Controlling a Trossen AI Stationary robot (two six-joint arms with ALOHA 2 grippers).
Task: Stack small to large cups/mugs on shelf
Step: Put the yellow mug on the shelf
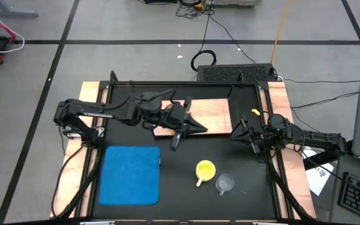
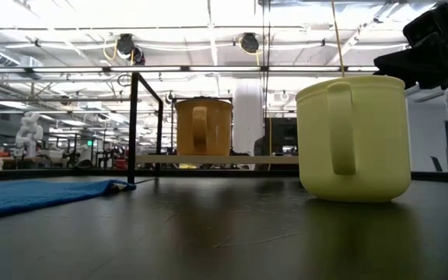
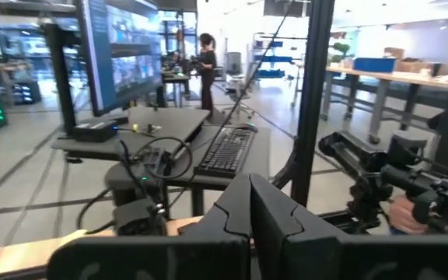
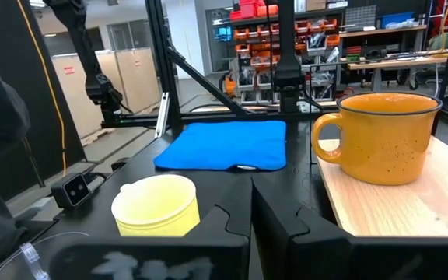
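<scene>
The orange-brown mug [image 4: 383,136] stands upright on the light wooden shelf [image 1: 214,112], its handle toward the blue mat; the low view shows the mug [image 2: 203,127] too, but in the high view my left arm covers it. On the black table, nearer the front, the yellow mug [image 1: 205,170] stands upright with the clear glass cup [image 1: 225,183] just right of it. My left gripper [image 1: 199,129] hovers level above the shelf, shut and empty [image 3: 249,210]. To the right of the shelf my right gripper [image 1: 235,134] waits, shut and empty [image 4: 251,214].
A blue mat [image 1: 130,175] lies flat at the table's front left. Black frame posts [image 2: 133,128] rise at the shelf's corners and along the table's edges. Bare black tabletop lies between the mat and the yellow mug. A person [image 3: 206,66] stands far off in the room.
</scene>
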